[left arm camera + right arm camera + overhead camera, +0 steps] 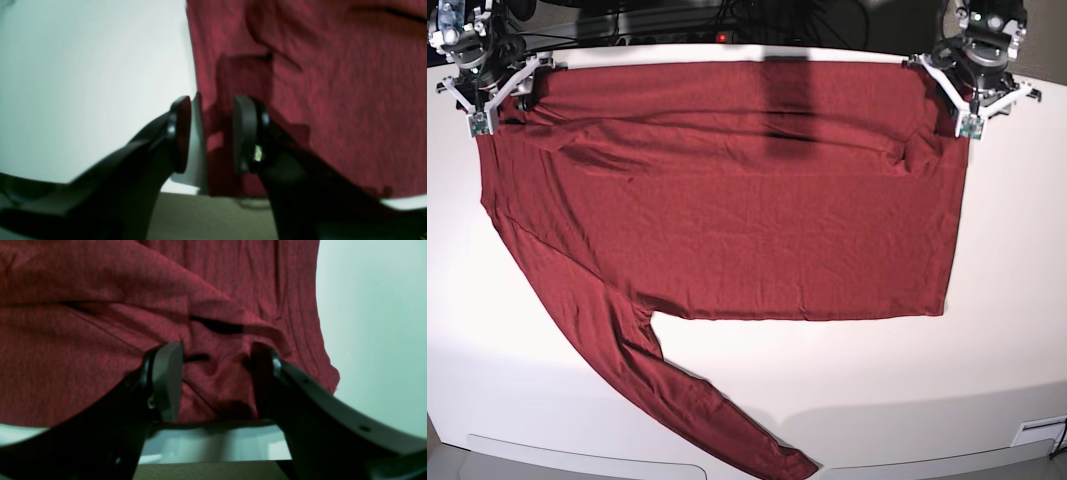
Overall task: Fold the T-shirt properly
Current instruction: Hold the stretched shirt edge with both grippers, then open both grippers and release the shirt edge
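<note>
White table (987, 380), maroon T-shirt (727, 230) spread flat across it.
My left fingers (211, 133) stand parted astride the shirt's edge at one far corner, nothing pinched; my right fingers (217, 380) gape wider over bunched cloth at the other corner. One long sleeve trails toward the near edge.

Each black, matte plastic left gripper (211, 133) finger is seen to end in a rounded oval pad. The same black curved fingers, pierced by small round holes, are borne by the right gripper (217, 381). From the base view, white bracket frames with small green marks are shown around both wrists.
</note>
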Action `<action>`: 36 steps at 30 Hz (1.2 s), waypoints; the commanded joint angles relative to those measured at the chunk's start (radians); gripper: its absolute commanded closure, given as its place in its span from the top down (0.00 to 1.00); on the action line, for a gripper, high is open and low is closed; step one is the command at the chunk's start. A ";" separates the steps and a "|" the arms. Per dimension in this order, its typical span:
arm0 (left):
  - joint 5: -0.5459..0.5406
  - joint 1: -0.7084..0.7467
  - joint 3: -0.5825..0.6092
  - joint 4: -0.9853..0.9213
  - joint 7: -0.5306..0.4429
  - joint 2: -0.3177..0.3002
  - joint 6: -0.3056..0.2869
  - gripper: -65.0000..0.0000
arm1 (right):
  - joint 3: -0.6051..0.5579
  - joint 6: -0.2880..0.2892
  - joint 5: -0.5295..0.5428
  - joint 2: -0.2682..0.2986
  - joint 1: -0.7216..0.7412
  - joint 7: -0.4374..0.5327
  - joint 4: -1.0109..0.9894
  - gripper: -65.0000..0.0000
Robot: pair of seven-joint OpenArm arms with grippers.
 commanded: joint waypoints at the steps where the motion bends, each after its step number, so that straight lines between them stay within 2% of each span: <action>1: 0.022 0.003 -0.003 0.020 -0.014 -0.009 0.012 0.31 | 0.006 0.002 -0.005 0.011 -0.009 -0.009 0.012 0.48; 11: 0.043 0.003 -0.003 0.020 -0.015 -0.008 0.012 0.31 | 0.006 0.002 0.002 0.011 -0.016 -0.026 0.012 0.48; 16: 0.043 0.001 -0.003 0.029 -0.013 -0.008 0.012 0.31 | 0.006 0.000 0.002 0.011 -0.016 0.021 0.012 0.48; 24: 0.044 0.001 -0.003 0.132 0.006 -0.009 0.012 0.31 | 0.006 -0.001 0.002 0.010 0.027 0.030 0.023 0.48; 30: 0.087 0.001 -0.003 0.181 0.023 -0.008 0.012 0.31 | 0.006 -0.001 0.002 0.010 0.037 0.027 0.090 0.48; 36: 0.087 0.001 -0.003 0.182 -0.039 -0.008 0.013 0.31 | 0.006 -0.001 0.002 0.008 0.048 0.028 0.186 0.48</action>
